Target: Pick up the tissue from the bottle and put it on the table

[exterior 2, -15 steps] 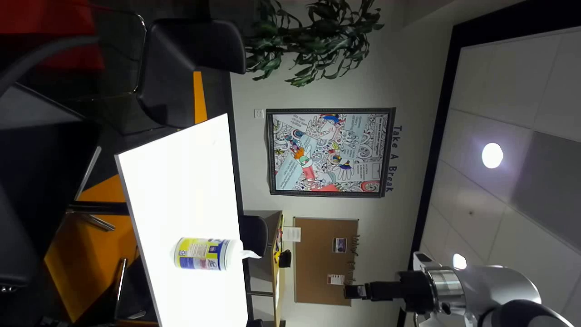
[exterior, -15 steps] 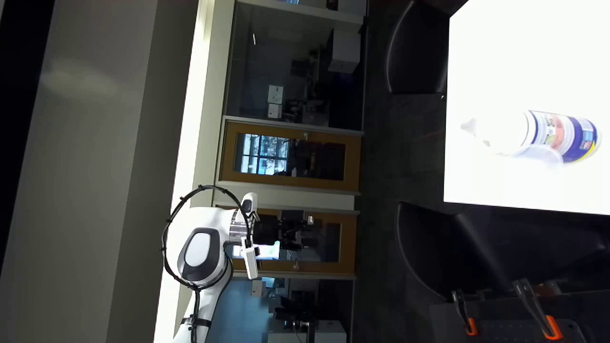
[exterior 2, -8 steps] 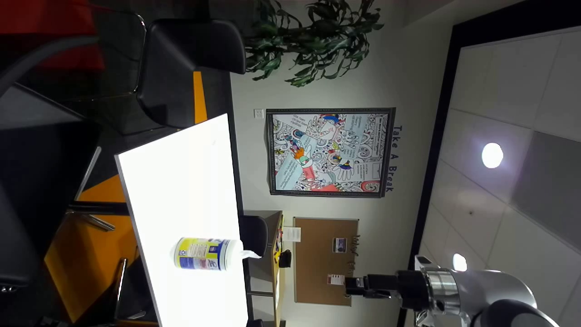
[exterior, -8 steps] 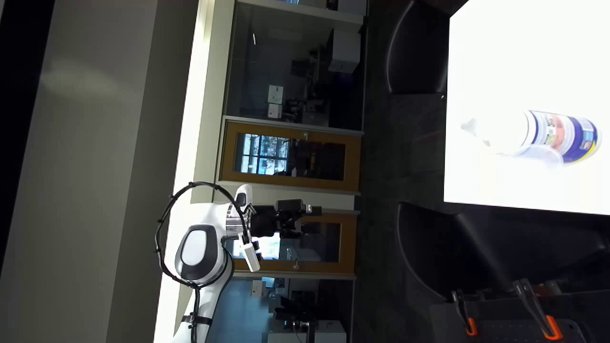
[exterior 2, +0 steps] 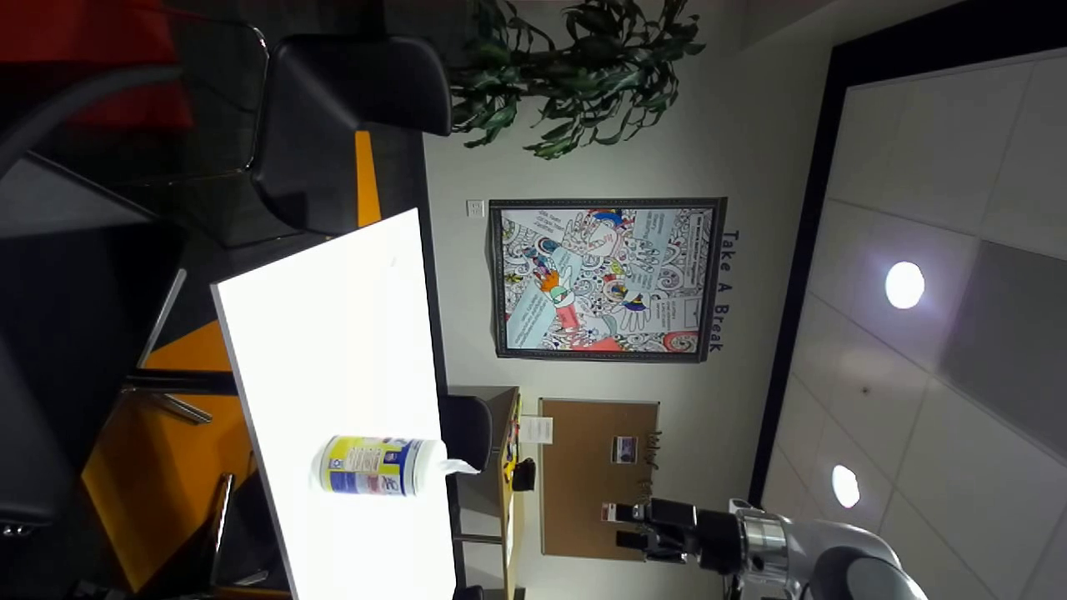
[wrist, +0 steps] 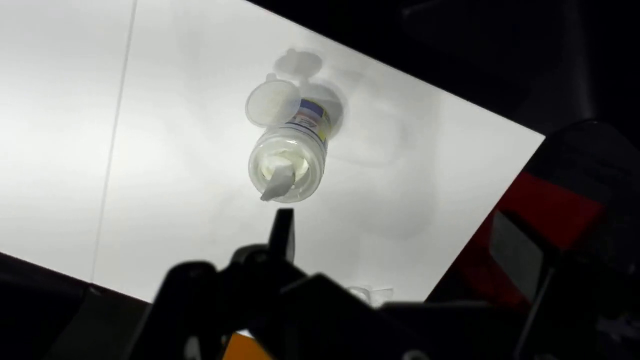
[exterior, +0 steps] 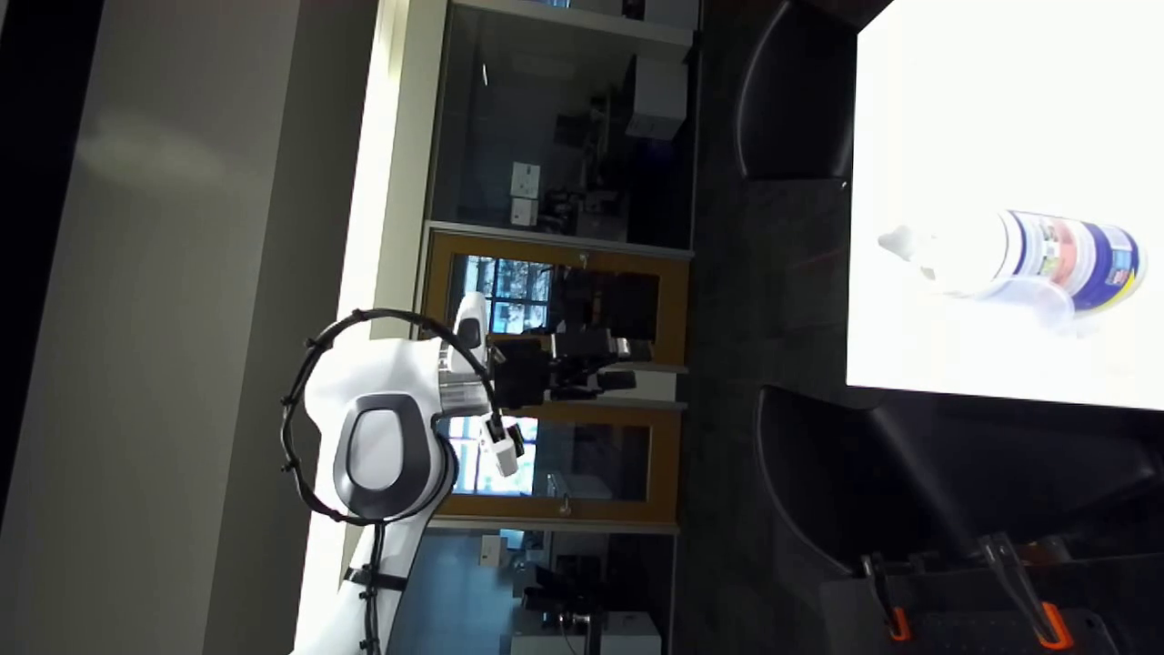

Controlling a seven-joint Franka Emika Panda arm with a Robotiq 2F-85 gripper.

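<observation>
Tissue (wrist: 279,183): pokes up, tip leaning, from the bottle (exterior 2: 371,465) upright on the table (wrist: 195,150)
Gripper (exterior 2: 617,526): spread, holding nothing, well above
Alignment: in the wrist view we find the tissue beyond one finger (wrist: 281,231), off-centre; we judge sideways shift, then descent

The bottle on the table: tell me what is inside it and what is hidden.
In the wrist view, a white tissue pokes out of the open bottle. What lies deeper inside cannot be seen: the tissue and the bottle itself cover it.
</observation>
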